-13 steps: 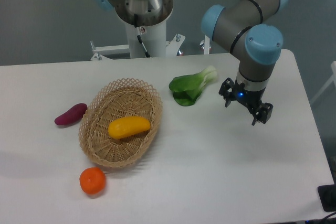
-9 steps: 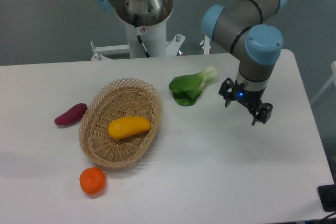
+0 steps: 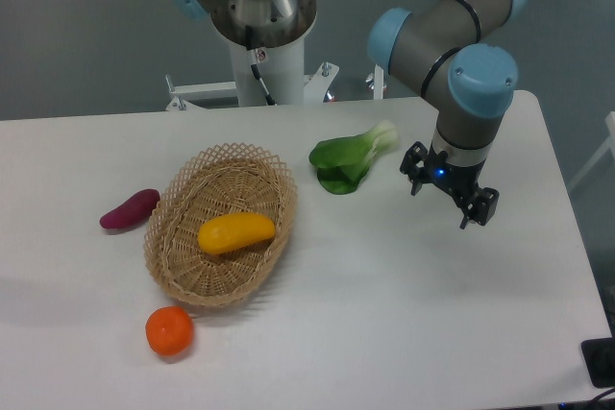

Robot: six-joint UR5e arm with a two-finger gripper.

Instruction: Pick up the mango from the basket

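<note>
Table (image 3: 384,333): one white tabletop, bearing all the produce
Arm (image 3: 452,55): one grey UR5e with blue joint caps, reaching in from 1 o'clock
Basket (image 3: 173,256): one oval wicker basket with a lattice rim, left of centre, its long axis running from 1 to 7 o'clock
Bok choy (image 3: 348,160): one leafy green, at 2 o'clock from the basket, lying apart from it on the table
Mango (image 3: 235,232): one, yellow-orange, lying on the basket floor near the middle, its long axis close to 3–9 o'clock, touching nothing but the weave
Sweet potato (image 3: 129,208): one, purple, just outside the basket rim at 9 o'clock
Tangerine (image 3: 169,330): one, orange, just beyond the basket's 7 o'clock end
Gripper (image 3: 450,196): one, hanging over bare table well to the 3 o'clock side of the mango, its two fingers spread apart and holding nothing
Handling: the mango looks smooth-skinned and likely slippery, moderately heavy for its size, firm yet bruisable under a hard pinch
Where to hold: probably across the narrow width at mid-length, fingers at 12 and 6 o'clock of the fruit, coming down from above so the basket wall stays out of the way
Progress: approach not yet made, mango not lifted
</note>
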